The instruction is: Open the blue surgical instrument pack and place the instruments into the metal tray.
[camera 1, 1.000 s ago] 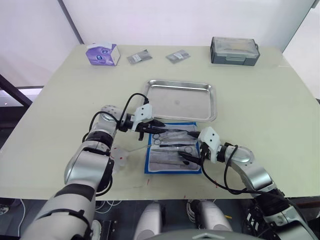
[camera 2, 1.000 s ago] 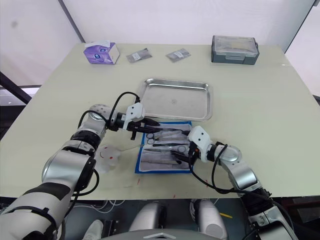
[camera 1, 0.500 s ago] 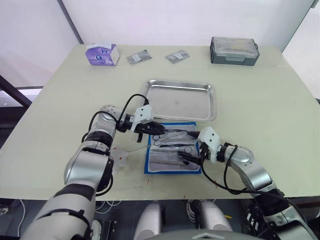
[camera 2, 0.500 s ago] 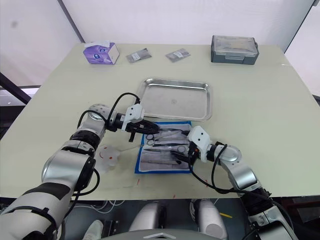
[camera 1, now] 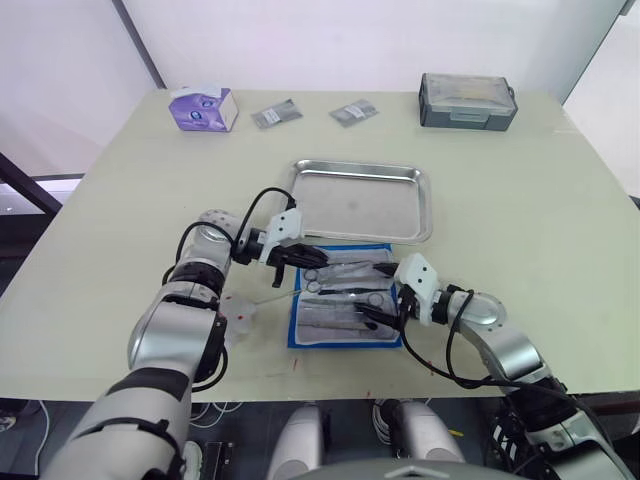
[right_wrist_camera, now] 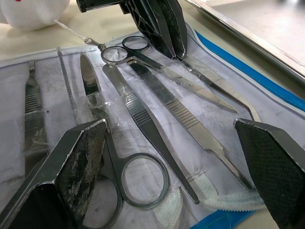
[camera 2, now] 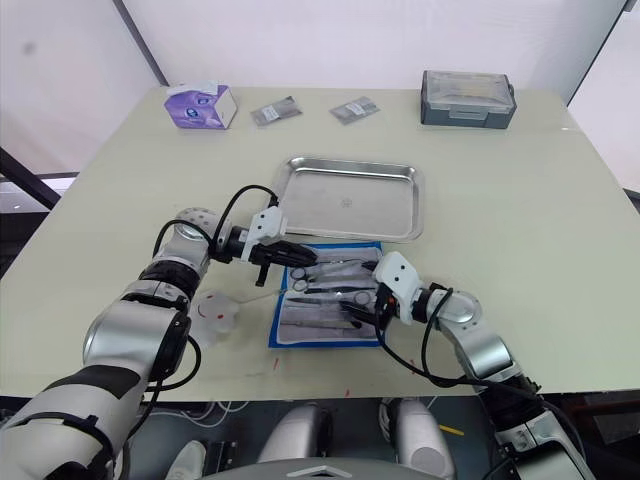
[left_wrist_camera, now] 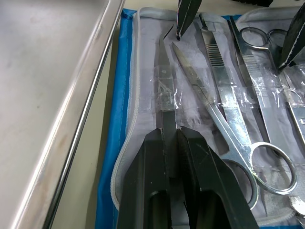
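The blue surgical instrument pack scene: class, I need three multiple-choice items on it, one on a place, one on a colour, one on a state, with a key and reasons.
1. Where does the blue surgical instrument pack lie?
A. Inside the metal tray
B. On the table, on the robot's side of the metal tray
C. On the grey lidded box

2. What colour is the small box at the table's far left corner?
A. Purple and white
B. Red
C. Green

3. How is the left gripper?
A. Wide open above the tray
B. Shut on a slim instrument in the pack
C. Resting on the grey box

Key: 1 B, the open pack lies beside the metal tray, nearer the robot. 2 A, the tissue box is purple and white. 3 B, the left gripper pinches a slim instrument, while the right gripper is open.
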`<state>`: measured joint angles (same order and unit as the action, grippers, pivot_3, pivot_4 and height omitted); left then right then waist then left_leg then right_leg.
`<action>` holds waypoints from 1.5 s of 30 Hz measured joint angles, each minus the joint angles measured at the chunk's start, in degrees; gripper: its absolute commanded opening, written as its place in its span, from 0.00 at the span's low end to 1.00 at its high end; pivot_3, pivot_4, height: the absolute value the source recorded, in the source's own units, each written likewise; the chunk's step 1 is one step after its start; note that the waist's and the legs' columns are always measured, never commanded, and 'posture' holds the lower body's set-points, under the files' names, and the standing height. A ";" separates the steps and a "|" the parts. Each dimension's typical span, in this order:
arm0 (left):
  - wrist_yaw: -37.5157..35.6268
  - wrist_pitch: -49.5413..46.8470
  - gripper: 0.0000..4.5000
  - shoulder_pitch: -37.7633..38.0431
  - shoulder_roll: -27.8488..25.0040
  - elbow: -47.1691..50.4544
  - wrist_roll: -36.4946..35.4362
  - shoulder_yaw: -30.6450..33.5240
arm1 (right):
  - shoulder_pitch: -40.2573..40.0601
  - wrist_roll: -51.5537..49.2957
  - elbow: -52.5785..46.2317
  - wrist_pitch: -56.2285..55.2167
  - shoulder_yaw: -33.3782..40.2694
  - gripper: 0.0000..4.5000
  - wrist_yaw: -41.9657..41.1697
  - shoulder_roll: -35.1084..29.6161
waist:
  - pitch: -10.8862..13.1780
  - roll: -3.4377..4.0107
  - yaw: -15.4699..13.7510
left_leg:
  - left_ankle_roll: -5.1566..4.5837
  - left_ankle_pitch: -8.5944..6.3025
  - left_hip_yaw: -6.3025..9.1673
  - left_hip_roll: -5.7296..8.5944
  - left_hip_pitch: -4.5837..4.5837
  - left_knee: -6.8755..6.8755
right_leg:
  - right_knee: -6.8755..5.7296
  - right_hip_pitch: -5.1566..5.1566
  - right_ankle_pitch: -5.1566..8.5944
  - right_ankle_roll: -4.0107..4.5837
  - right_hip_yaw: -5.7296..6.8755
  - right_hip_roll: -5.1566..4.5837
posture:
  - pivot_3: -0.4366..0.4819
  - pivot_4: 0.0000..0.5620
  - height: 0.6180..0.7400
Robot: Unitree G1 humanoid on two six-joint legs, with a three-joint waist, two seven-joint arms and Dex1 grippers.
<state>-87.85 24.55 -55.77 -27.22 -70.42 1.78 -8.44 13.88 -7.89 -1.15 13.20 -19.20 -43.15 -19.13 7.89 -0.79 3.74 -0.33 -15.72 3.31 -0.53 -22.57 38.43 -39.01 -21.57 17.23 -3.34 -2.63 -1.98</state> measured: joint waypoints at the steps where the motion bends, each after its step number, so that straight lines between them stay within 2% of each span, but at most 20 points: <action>1: -0.33 -0.51 0.02 -0.26 -0.02 0.00 0.08 0.00 | 0.01 0.01 0.00 0.02 -0.02 1.00 0.00 0.00 | 0.00 0.00 0.02 | 0.00 0.00 0.00 0.00 0.00 0.00 | 0.00 0.00 0.00 0.00 0.00 0.00 | 0.48 0.27 0.98; 18: -2.35 -7.96 0.02 -3.35 -1.18 2.33 1.36 -3.64 | 0.56 0.01 -0.03 1.27 -0.26 1.00 -0.01 0.10 | 0.00 0.00 0.17 | 0.00 0.00 0.02 -0.02 0.00 0.00 | -0.01 0.00 0.00 0.00 0.00 0.03 | 0.48 0.27 0.98; 30: -2.48 -10.98 0.02 -3.48 -4.09 5.20 -2.00 -8.46 | 0.66 0.02 -0.02 1.46 -0.31 1.00 -0.01 0.15 | 0.00 0.00 0.21 | 0.00 0.00 0.04 -0.04 0.00 0.00 | -0.01 -0.01 0.00 0.00 0.00 0.05 | 0.48 0.27 0.98; 36: -2.55 -13.41 0.02 -3.10 -7.69 8.95 -5.41 -12.30 | 0.68 0.03 -0.02 1.49 -0.32 1.00 0.00 0.16 | 0.01 0.00 0.21 | 0.00 0.00 0.03 -0.05 0.00 -0.01 | -0.02 -0.01 0.00 0.00 0.00 0.05 | 0.48 0.27 0.98; 45: -2.63 -18.05 0.02 -1.35 -11.72 13.95 -8.88 -14.11 | 0.71 0.08 -0.02 1.50 -0.34 1.00 0.01 0.22 | 0.02 0.02 0.23 | 0.00 0.00 0.03 -0.06 0.00 -0.01 | -0.02 -0.01 0.00 0.00 -0.01 0.06 | 0.48 0.27 0.98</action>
<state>-90.48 6.50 -57.12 -38.94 -56.47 -7.10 -22.55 14.60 -7.81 -1.16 14.70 -19.54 -43.14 -18.91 7.91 -0.77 3.97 -0.33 -15.72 3.35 -0.59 -22.57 38.42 -39.03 -21.58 17.23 -3.33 -2.64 -1.92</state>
